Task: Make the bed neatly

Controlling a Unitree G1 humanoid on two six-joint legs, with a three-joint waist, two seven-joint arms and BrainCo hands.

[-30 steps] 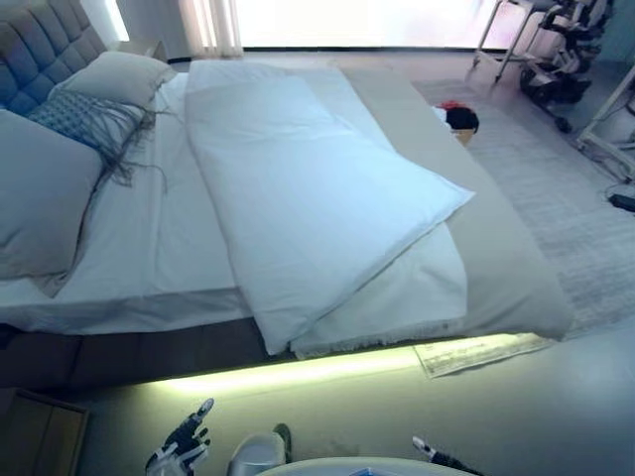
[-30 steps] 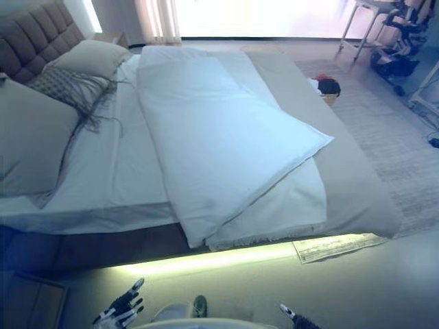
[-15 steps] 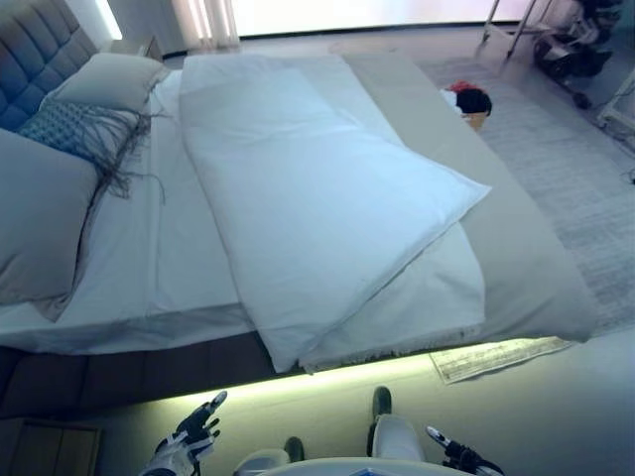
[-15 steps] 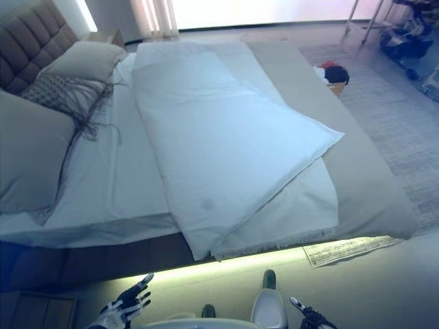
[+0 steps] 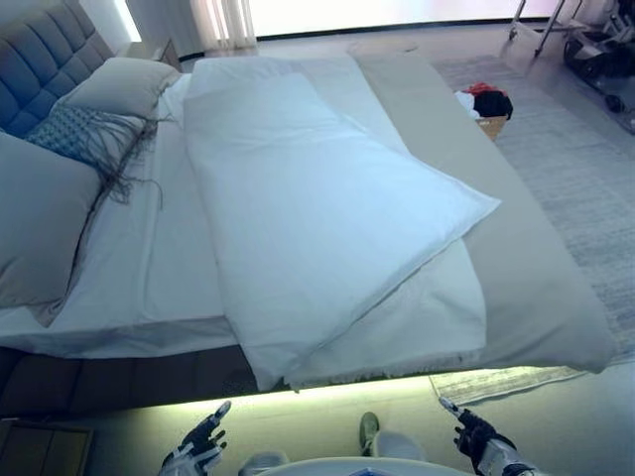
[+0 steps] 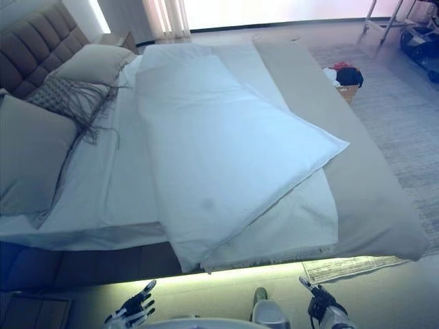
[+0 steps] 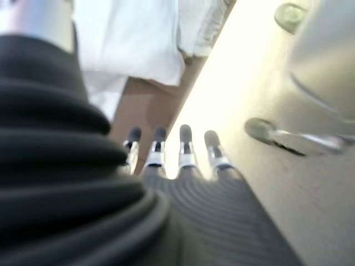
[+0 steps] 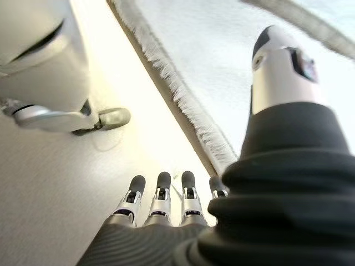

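Your left hand (image 5: 203, 444) hangs at 7 o'clock and your right hand (image 5: 476, 436) at 5 o'clock, both with fingers straight and empty, above the floor beside the bed (image 5: 119, 248). Up at 12 o'clock the white duvet (image 5: 317, 208) lies skewed across it. You'll find no readable writing.

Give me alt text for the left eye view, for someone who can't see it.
A white duvet lies folded and skewed diagonally across a bed, one corner hanging over the near edge, with grey pillows and a fringed cushion at the headboard. The robot's left hand and right hand hang open and empty above the floor.
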